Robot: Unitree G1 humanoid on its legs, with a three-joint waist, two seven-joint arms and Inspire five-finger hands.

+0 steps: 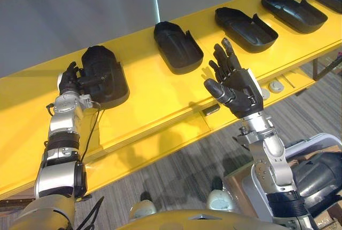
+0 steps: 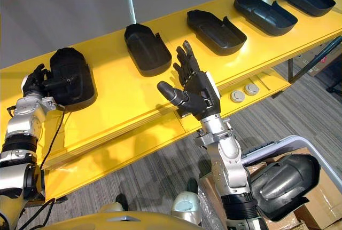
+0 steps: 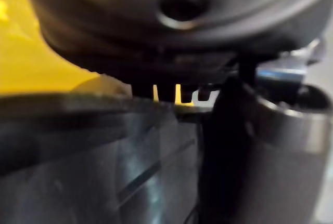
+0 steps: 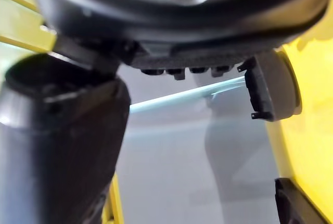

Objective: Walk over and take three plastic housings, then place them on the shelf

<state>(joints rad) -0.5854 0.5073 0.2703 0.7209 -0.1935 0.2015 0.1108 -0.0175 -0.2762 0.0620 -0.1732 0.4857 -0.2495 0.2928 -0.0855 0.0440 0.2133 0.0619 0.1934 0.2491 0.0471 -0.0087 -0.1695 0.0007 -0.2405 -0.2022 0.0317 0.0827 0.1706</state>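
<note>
- The left wrist view gives little away: a dark blur of the hand against yellow. The hand has to be read from the head views.
- There the left hand (image 1: 69, 78) sits at the left side of the leftmost housing (image 1: 112, 92). Its fingertips are hard to make out against the black shell.
- The thumb lies across the housing, but whether the fingers are closed on it can't be made out, so whether that's a clasp on the shell stays open. The shell rests on the shelf (image 1: 160, 96).
- The right hand (image 1: 240, 88) is up over the shelf's front edge, palm showing, fingers spread and straight, holding nothing. It is near the second housing (image 1: 176, 46) but apart from it.
- The further housings (image 1: 246, 29) run on to the right in a row. The last is cut off at the left eye view's corner.
- All are matt black plastic shells, oblong with one rounded end. Those lying free show their hollow side up. The shelf is a glossy yellow board.
</note>
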